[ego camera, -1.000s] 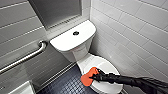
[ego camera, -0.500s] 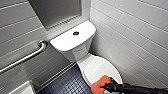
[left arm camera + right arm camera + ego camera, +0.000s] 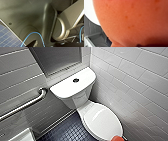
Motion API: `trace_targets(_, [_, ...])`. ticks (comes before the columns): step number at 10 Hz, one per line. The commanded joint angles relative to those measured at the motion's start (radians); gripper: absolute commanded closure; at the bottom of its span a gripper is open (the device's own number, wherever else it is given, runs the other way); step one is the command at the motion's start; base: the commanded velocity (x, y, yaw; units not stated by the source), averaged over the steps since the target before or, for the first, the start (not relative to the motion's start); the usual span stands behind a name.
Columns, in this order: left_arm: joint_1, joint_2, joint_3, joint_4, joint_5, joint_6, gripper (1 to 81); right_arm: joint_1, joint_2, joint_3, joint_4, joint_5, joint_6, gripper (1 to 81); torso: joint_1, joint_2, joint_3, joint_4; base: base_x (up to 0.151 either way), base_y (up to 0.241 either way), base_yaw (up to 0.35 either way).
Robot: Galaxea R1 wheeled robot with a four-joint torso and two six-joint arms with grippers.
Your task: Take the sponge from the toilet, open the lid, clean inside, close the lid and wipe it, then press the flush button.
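Note:
The white toilet [image 3: 75,100] stands against the tiled wall with its lid [image 3: 100,119] shut down over the bowl. A dark round flush button [image 3: 76,80] sits in the flat tank top. The orange-red sponge [image 3: 117,138] lies at the lid's near end, cut off by the picture's lower edge. In the right wrist view the sponge [image 3: 134,22] looms very large and close, held in my right gripper, with a patch of the white lid [image 3: 88,11] behind it. The left wrist view shows my own dark body panel and a blue cable.
A steel grab bar [image 3: 25,104] runs along the grey tiled wall left of the tank. Dark blue tiled floor [image 3: 67,132] lies between that wall and the bowl. White tiles [image 3: 140,84] close in on the right. A white object [image 3: 22,136] sits at the lower left.
The sponge and my right arm have slid along the lid toward its near end and the picture's lower right. The dark arm seen earlier has left the head view.

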Motion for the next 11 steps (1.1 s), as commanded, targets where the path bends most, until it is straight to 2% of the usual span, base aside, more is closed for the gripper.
trace_targets(1, [0.033,-0.006,0.016,0.005,0.090,0.006,1.0,-0.096,-0.270,0.094,-0.011,0.133,0.007,81.1,0.000,0.000,0.000,0.000,0.000,0.000,0.000])
trace_targets(3, [0.036,-0.004,0.018,0.003,0.090,0.006,1.0,-0.193,-0.350,0.106,-0.007,0.141,0.007,81.1,0.000,0.000,0.000,0.000,0.000,0.000,0.000])
trace_targets(5, [0.036,0.000,0.018,0.003,0.090,0.006,1.0,-0.332,-0.333,0.078,-0.010,0.158,0.004,81.1,0.000,0.000,0.000,0.000,0.000,0.000,0.000])
trace_targets(6, [0.036,0.000,0.018,0.005,0.090,0.006,1.0,-0.389,-0.313,0.065,-0.011,0.207,-0.001,81.1,0.000,0.000,0.000,0.000,0.000,0.000,0.000])
trace_targets(7, [0.036,-0.003,0.019,0.005,0.088,0.006,1.0,-0.438,-0.291,0.045,-0.011,0.253,-0.001,81.1,-0.064,0.100,0.000,0.000,0.000,0.000,0.000])
trace_targets(8, [0.036,-0.004,0.019,0.005,0.088,0.006,1.0,-0.481,-0.263,0.017,-0.012,0.287,-0.001,81.1,-0.066,0.102,0.000,0.000,0.000,0.000,0.000])
trace_targets(11, [0.036,-0.007,0.019,0.005,0.090,0.007,1.0,-0.561,-0.149,-0.125,-0.011,0.305,-0.001,81.1,-0.114,0.179,0.098,0.000,0.000,0.000,0.000])
